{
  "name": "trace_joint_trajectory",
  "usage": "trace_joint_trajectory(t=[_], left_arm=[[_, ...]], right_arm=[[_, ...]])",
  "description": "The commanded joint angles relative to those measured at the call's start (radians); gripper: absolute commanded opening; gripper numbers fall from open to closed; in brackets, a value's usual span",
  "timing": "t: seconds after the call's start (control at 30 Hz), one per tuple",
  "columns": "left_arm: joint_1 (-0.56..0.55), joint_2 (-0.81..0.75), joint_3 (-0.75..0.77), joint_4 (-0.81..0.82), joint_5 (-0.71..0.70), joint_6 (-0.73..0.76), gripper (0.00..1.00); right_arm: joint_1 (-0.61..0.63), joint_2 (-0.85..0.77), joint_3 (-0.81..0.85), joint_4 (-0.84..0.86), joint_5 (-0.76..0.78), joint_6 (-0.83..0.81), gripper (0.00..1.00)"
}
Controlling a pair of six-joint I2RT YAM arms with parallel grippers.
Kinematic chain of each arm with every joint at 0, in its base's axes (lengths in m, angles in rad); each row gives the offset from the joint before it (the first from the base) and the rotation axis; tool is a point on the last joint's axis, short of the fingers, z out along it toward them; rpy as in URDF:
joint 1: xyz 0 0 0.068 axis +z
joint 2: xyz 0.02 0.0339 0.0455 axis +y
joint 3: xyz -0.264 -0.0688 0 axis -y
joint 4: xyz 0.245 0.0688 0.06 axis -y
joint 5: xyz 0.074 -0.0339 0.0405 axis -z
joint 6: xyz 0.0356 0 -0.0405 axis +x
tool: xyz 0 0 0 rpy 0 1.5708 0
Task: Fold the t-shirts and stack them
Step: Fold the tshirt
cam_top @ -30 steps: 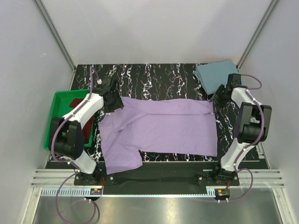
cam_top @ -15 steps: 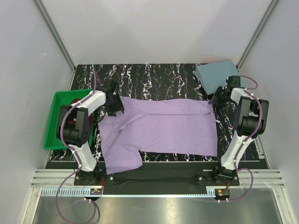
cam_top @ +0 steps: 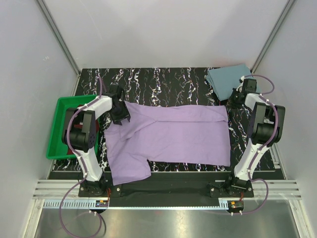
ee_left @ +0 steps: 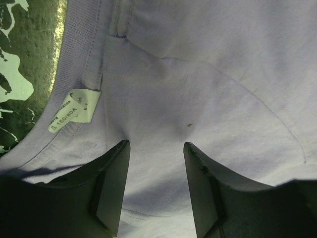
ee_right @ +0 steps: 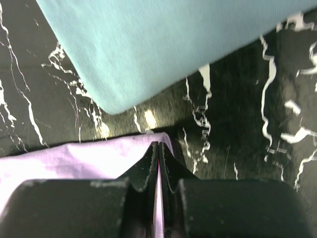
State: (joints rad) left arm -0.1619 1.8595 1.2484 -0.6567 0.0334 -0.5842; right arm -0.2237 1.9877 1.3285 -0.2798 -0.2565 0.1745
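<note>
At the far right corner of the lavender t-shirt, spread flat on the table: our right gripper, apart a moment ago, now pinches the cloth. Left gripper gapes over the collar. We expect folding next.

My left arm and right arm wear white shells over black joints, with purple cables looping along them. My left gripper has matte black, wedge-shaped fingers; my right gripper matches.
</note>
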Motion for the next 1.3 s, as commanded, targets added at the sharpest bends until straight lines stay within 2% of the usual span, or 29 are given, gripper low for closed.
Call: trace_joint_trajectory(t=[0.0, 0.4, 0.43, 0.53, 0.63, 0.67, 0.77, 0.9, 1.03, 1.17, 1.27], left_arm=[[0.002, 0.018, 0.029, 0.002, -0.030, 0.000, 0.52], [0.004, 0.029, 0.031, -0.040, -0.112, -0.011, 0.53], [0.005, 0.023, 0.040, -0.041, -0.110, -0.012, 0.53], [0.005, -0.003, 0.071, -0.046, -0.064, -0.006, 0.53], [0.004, -0.032, 0.146, -0.067, -0.040, 0.007, 0.56], [0.004, -0.031, 0.196, -0.096, -0.050, 0.012, 0.56], [0.007, -0.013, 0.241, -0.112, -0.098, 0.026, 0.57], [0.016, 0.070, 0.299, -0.124, -0.089, 0.034, 0.56], [0.018, 0.138, 0.319, -0.116, -0.096, 0.029, 0.55], [0.021, 0.190, 0.359, -0.136, -0.131, 0.044, 0.55], [0.024, 0.219, 0.393, -0.153, -0.168, 0.055, 0.54]], right_arm=[[-0.005, -0.038, -0.014, 0.106, -0.012, -0.052, 0.07], [-0.005, -0.021, 0.038, 0.088, 0.032, -0.092, 0.08], [-0.005, -0.029, 0.046, 0.085, 0.039, -0.093, 0.13], [-0.005, -0.046, 0.102, -0.007, 0.049, -0.063, 0.20], [-0.003, -0.101, 0.116, -0.106, 0.029, 0.035, 0.27], [-0.003, -0.108, 0.126, -0.193, 0.040, 0.109, 0.28], [-0.003, -0.153, 0.117, -0.277, 0.016, 0.201, 0.27], [-0.003, -0.211, 0.029, -0.280, -0.041, 0.264, 0.21], [-0.003, -0.202, -0.072, -0.292, -0.001, 0.281, 0.14], [-0.003, -0.188, -0.167, -0.219, 0.005, 0.316, 0.12], [-0.003, -0.181, -0.176, -0.229, 0.075, 0.326, 0.08]])
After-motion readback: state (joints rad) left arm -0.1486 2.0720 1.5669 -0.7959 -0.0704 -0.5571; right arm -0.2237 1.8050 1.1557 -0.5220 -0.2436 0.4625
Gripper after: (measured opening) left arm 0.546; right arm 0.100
